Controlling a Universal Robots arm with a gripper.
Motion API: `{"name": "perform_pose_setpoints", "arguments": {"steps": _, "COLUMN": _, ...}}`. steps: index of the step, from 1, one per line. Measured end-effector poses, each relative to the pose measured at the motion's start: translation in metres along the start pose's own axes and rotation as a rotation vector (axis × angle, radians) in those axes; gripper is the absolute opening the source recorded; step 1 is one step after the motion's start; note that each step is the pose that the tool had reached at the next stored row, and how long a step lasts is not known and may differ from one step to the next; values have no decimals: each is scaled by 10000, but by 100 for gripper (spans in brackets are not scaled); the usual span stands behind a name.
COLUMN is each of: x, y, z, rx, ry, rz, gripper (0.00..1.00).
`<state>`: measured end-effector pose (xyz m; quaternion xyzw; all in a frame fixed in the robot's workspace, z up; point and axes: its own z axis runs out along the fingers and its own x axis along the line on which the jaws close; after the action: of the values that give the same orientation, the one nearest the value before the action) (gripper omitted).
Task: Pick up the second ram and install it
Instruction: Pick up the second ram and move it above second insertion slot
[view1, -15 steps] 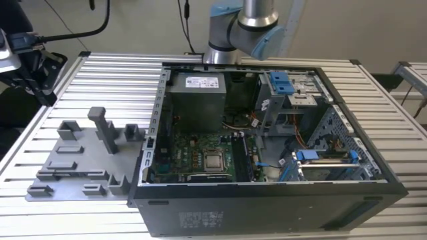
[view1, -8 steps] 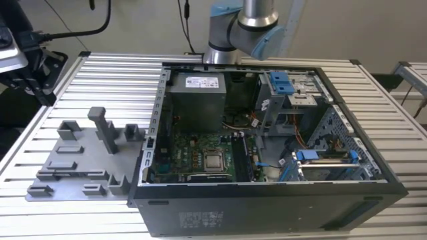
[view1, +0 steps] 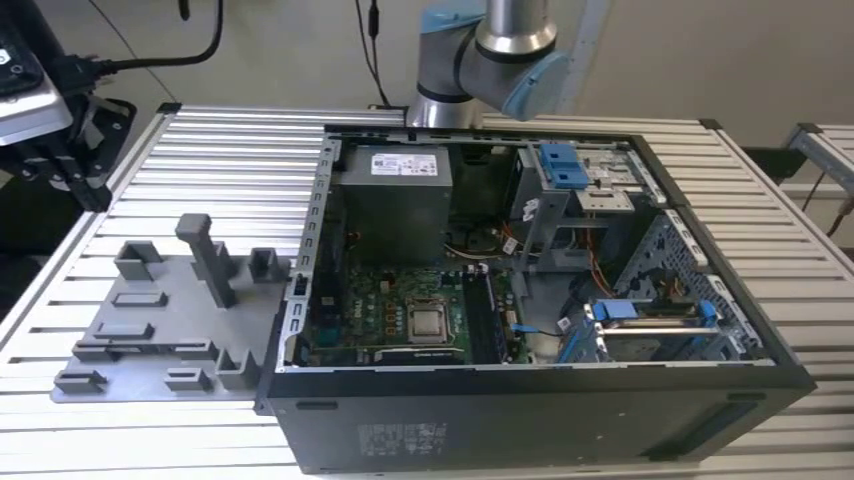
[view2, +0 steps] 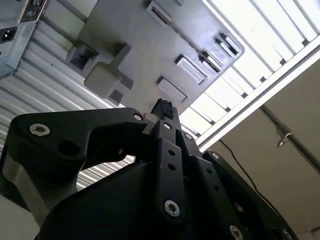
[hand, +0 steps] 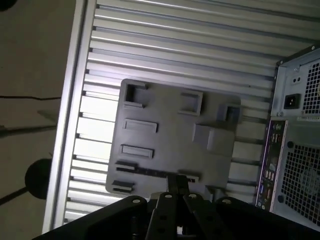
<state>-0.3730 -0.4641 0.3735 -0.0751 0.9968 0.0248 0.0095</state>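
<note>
1. Exterior view: the arm (view1: 497, 50) is seen at the far side, behind the open computer case (view1: 534, 420). The grey tray (view1: 187, 330) lies beside the case, on the exterior view's left.
2. Second wrist view: the gripper (view2: 162, 112) is held above the tray, clenched on nothing.
3. First wrist view: a dark strip in the tray's long slot, judged to be the second ram (hand: 145, 171), is seen just beyond the gripper's tip. The pickup is judged not yet done. A grasp calls for parted jaws set squarely across the thin board.
</note>
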Motion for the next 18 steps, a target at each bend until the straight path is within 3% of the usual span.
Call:
{"name": "perform_pose_setpoints", "arguments": {"steps": 10, "x": 1, "y": 0, "z": 1, "rx": -4, "ry": 5, "rz": -164, "gripper": 11}}
{"name": "perform_pose_setpoints", "arguments": {"steps": 18, "x": 1, "y": 0, "z": 1, "rx": 0, "ry": 44, "rz": -922, "gripper": 11}}
